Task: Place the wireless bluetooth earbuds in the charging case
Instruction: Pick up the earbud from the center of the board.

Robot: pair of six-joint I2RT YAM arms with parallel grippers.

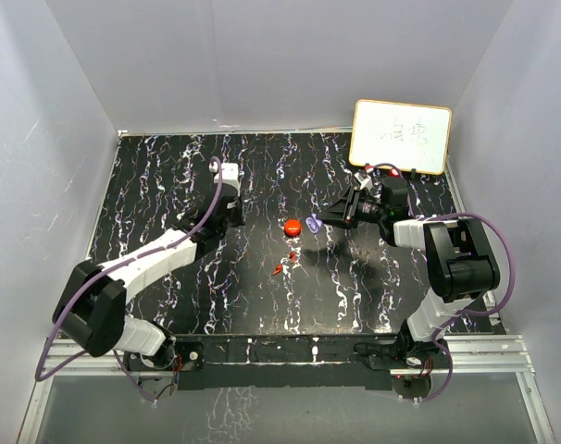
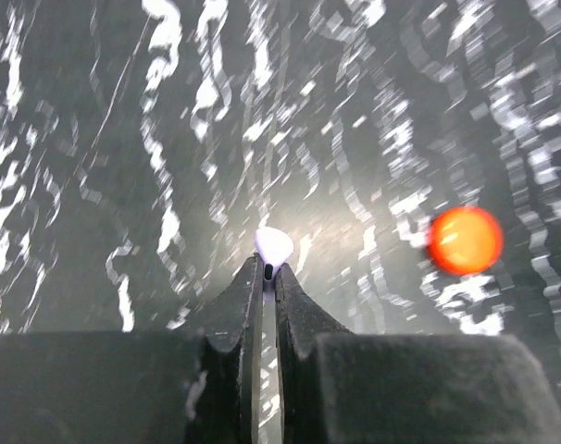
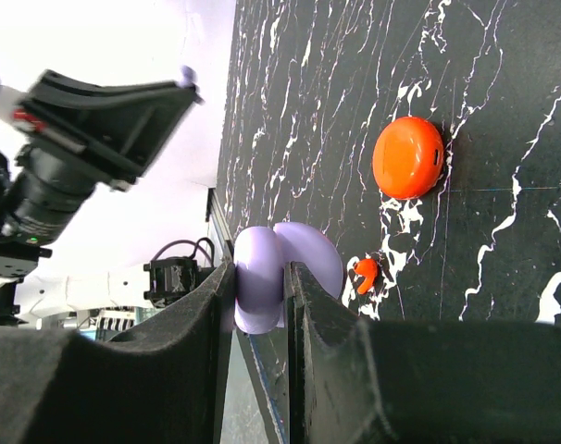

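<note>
A: What do we have, nearest first?
B: Two red earbuds [image 1: 279,269] lie just nearer than the red case [image 1: 292,225]. Right of that case, our right gripper [image 3: 260,273] pinches the open lavender case [image 3: 304,254]. Farther, left of it, our left gripper [image 2: 269,268] pinches one lavender earbud [image 2: 273,245] by its narrow end.
A: Handling?
B: Likely light, hard, slippery. Bare table [image 1: 169,185] spreads left of the red case; walls [image 1: 58,139] stand well apart.
</note>
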